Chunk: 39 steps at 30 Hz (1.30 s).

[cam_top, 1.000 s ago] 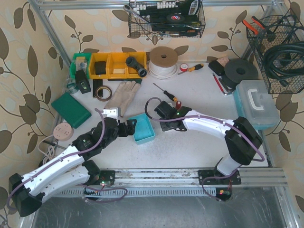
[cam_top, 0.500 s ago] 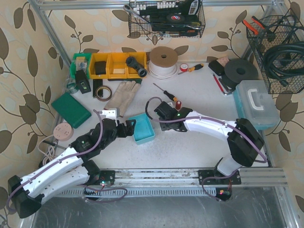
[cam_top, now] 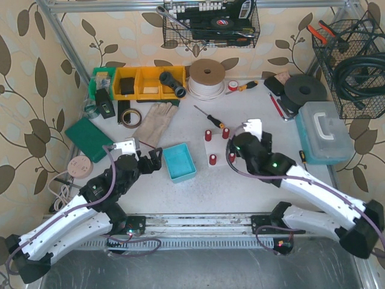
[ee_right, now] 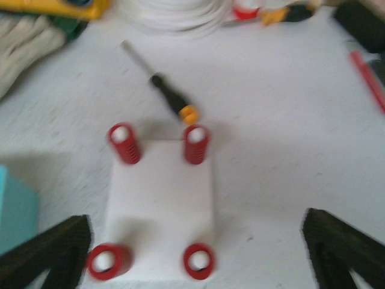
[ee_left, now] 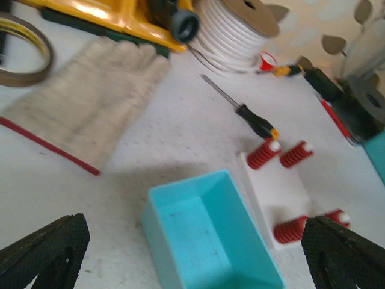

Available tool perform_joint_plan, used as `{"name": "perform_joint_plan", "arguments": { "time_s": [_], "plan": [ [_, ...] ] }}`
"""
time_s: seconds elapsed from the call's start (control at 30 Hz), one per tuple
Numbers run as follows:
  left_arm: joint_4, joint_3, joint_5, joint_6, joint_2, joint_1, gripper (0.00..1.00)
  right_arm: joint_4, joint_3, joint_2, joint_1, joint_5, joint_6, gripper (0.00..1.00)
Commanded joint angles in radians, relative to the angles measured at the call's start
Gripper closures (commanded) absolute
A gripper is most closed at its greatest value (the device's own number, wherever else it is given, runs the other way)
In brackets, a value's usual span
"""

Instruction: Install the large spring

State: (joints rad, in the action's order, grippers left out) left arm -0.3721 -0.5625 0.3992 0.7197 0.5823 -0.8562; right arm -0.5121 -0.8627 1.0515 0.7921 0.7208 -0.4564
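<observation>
Four red springs stand at the corners of the white block, mid-worktop; right pincer beside it, spread wide, empty; left pincer gapes empty left of the teal bin.

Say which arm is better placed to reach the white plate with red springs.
Likely right: right hand sits open beside the white square plate; left hand is beyond the teal plastic bin.

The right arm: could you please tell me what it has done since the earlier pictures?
The right gripper drew back rightwards off the white plate, its jaws now open, uncovering four red springs at the plate's corners. The left gripper retreated slightly leftwards, jaws open as before. The teal bin and screwdriver stayed put.
</observation>
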Motion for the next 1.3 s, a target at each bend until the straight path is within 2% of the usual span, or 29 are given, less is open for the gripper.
{"name": "perform_joint_plan", "arguments": {
  "time_s": [0.0,0.1,0.23,0.3,0.37,0.43,0.6,0.73,0.83,1.03,1.13,1.23,1.27],
  "plan": [
    [-0.071,-0.065,0.236,-0.054,-0.028,0.014,0.02,0.301,0.208,-0.162,-0.022,0.307,0.165,0.00],
    [-0.110,-0.131,0.403,-0.158,-0.004,0.014,0.02,0.571,0.385,-0.251,-0.058,0.464,0.263,0.00],
    [-0.100,-0.130,0.774,-0.213,0.056,0.015,0.02,0.528,0.442,-0.231,-0.223,0.421,0.237,0.00],
    [0.056,-0.068,0.852,-0.354,0.073,0.037,0.02,0.647,0.505,-0.213,-0.264,0.420,0.293,0.00],
    [0.287,0.019,0.773,-0.596,0.090,0.089,0.02,0.783,0.562,-0.207,-0.298,0.364,0.372,0.00],
    [0.411,0.091,0.691,-0.695,0.112,0.168,0.02,0.878,0.602,-0.180,-0.340,0.305,0.399,0.00],
    [0.524,0.194,0.575,-0.636,0.209,0.403,0.02,1.101,0.672,-0.045,-0.429,0.194,0.413,0.00],
    [0.729,0.245,0.533,-0.655,0.328,0.519,0.02,1.299,0.694,0.052,-0.478,0.114,0.507,0.00],
    [0.772,0.216,0.499,-0.636,0.436,0.600,0.02,1.395,0.689,0.126,-0.491,0.072,0.554,0.00],
    [1.080,0.255,0.404,-0.724,0.655,0.668,0.02,1.513,0.682,0.214,-0.512,-0.008,0.605,0.00],
    [1.161,0.262,0.321,-0.725,0.746,0.691,0.02,1.554,0.668,0.271,-0.530,-0.056,0.631,0.00],
    [1.242,0.261,0.254,-0.758,0.829,0.693,0.02,1.706,0.675,0.399,-0.550,-0.074,0.641,0.00],
    [1.218,0.247,0.194,-0.777,0.836,0.694,0.02,1.750,0.672,0.431,-0.551,-0.098,0.667,0.00]
  ]
}}
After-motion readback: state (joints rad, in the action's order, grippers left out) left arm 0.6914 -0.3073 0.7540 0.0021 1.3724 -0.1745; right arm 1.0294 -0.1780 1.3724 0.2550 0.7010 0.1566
